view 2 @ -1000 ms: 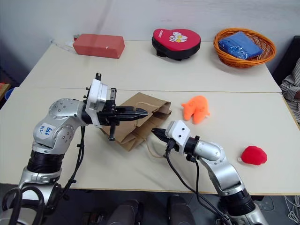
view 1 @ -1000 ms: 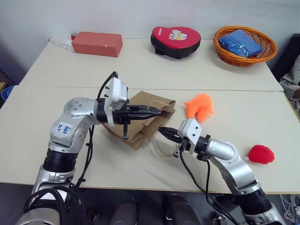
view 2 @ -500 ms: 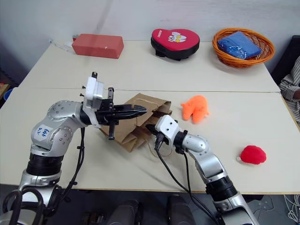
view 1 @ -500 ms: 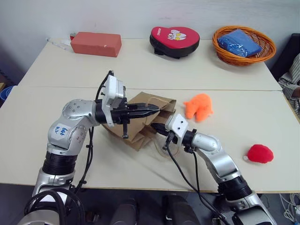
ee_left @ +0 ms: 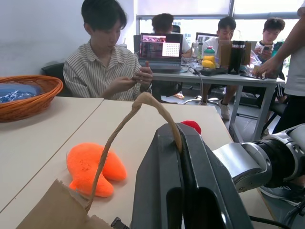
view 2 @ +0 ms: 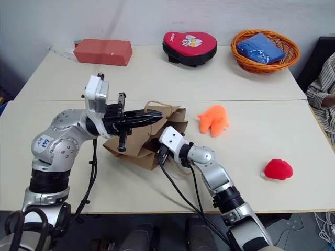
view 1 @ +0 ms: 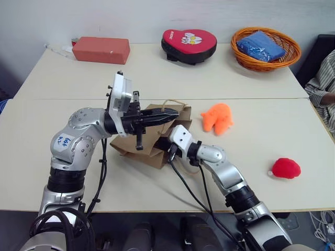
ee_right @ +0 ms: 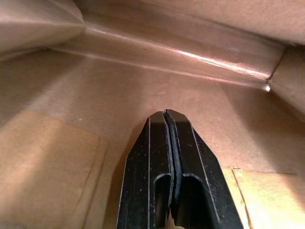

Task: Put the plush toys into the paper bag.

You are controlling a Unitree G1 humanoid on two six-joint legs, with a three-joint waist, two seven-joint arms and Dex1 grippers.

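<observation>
The brown paper bag [view 1: 137, 148] lies on its side in the middle of the near table. My left gripper [view 1: 175, 113] is shut on one of its cord handles [ee_left: 138, 102] and holds that side of the mouth up. My right gripper [ee_right: 166, 113] is shut, empty, and pushed into the bag's mouth, with brown paper all around its fingers. The orange plush toy [view 1: 217, 116] lies just right of the bag. The red plush toy [view 1: 285, 168] lies further right, near the table's front edge. Neither toy is touched.
On the far table stand a red block [view 1: 101, 49], a red-and-black heart-shaped pad [view 1: 188, 43] and an orange wicker basket [view 1: 266, 61] holding something blue. A seated person [view 1: 322, 89] is at the right edge. A seam joins the two tables.
My right gripper has moved left and forward from beside the bag into its mouth. My left gripper keeps hold of the handle. The camera has shifted a little.
</observation>
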